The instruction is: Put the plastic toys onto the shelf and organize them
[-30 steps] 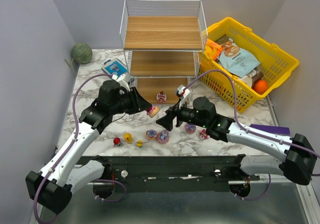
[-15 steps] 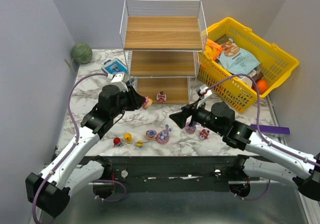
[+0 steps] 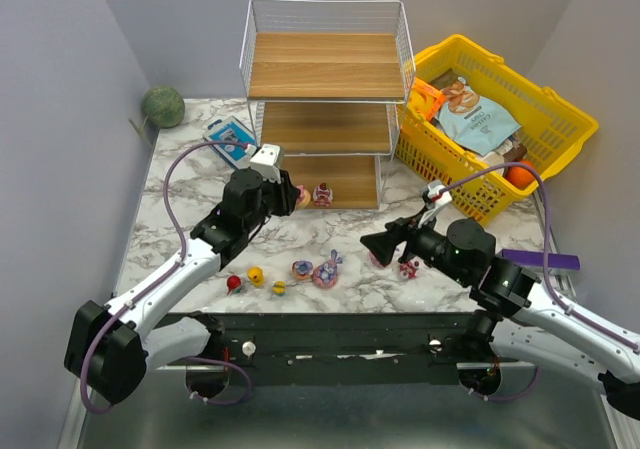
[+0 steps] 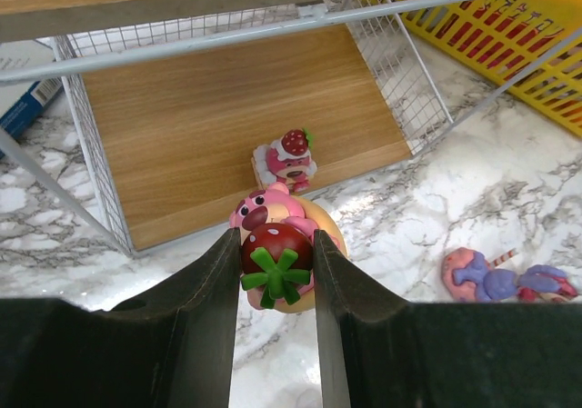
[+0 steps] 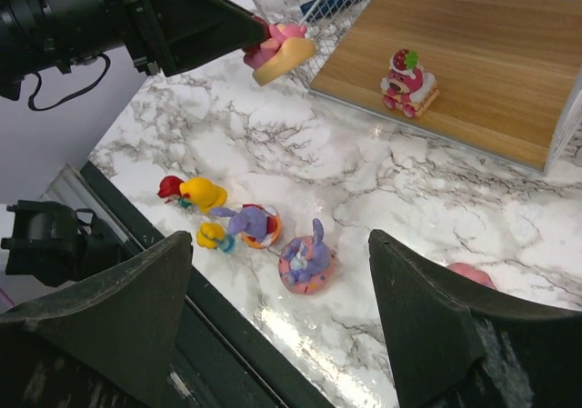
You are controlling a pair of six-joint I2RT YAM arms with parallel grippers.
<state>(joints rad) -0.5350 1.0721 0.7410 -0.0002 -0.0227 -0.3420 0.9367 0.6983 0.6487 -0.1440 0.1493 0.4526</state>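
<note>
Cake toy (image 4: 271, 215) (strawberry-topped) pinched by left gripper (image 4: 275, 264) before shelf (image 4: 205, 108), right gripper (image 5: 278, 244) spread

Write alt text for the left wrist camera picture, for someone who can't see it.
The left gripper is shut on a pink strawberry-topped toy, just in front of the bottom board of the shelf, where a similar pink toy stands near the front edge. A purple toy lies on the marble table at right.

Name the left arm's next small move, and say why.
Likely ease the left gripper forward and lower the held toy beside the cake toy on the bottom board: the jaws are shut on it, seemingly just short of that board's front edge.
</note>
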